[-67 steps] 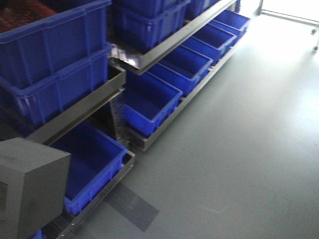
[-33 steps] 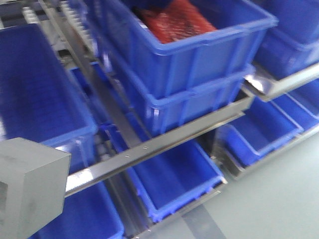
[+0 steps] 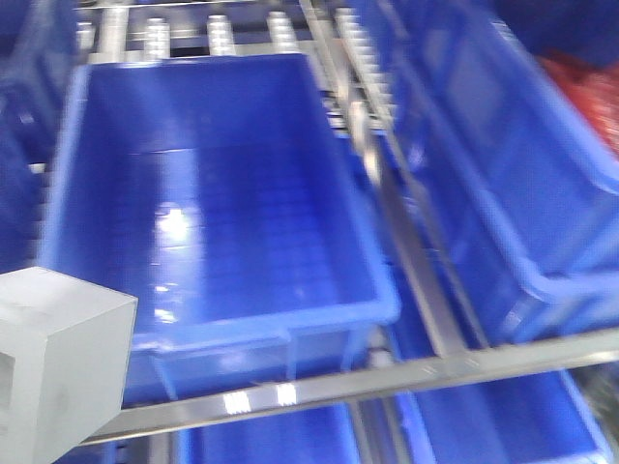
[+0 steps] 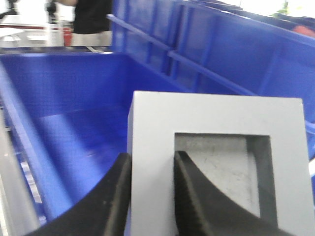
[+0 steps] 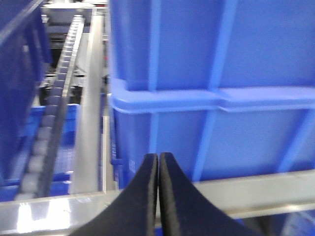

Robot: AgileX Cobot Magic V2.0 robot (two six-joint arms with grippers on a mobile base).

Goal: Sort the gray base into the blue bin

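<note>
The gray base (image 4: 211,123) fills the lower right of the left wrist view, its square recessed window facing the camera. My left gripper (image 4: 151,169) is shut on its left wall, one black finger outside and one inside the window. In the front view the same gray base (image 3: 53,358) hangs at the lower left, over the near left corner of the large blue bin (image 3: 208,324), whose glossy floor shows nothing inside. The blue bin (image 4: 29,162) lies just behind and below the block in the left wrist view. My right gripper (image 5: 158,162) is shut on nothing, in front of another blue tote.
Steel rack rails (image 3: 406,242) and roller tracks (image 3: 218,34) run between the bins. A taller blue tote (image 3: 513,164) holding something red (image 3: 590,92) stands to the right. Stacked blue totes (image 5: 211,93) sit close before my right gripper, above a metal shelf beam (image 5: 275,191).
The front view has swung from the floor and lower shelves to a large blue bin on the rack. The gray base stays at lower left, held throughout.
</note>
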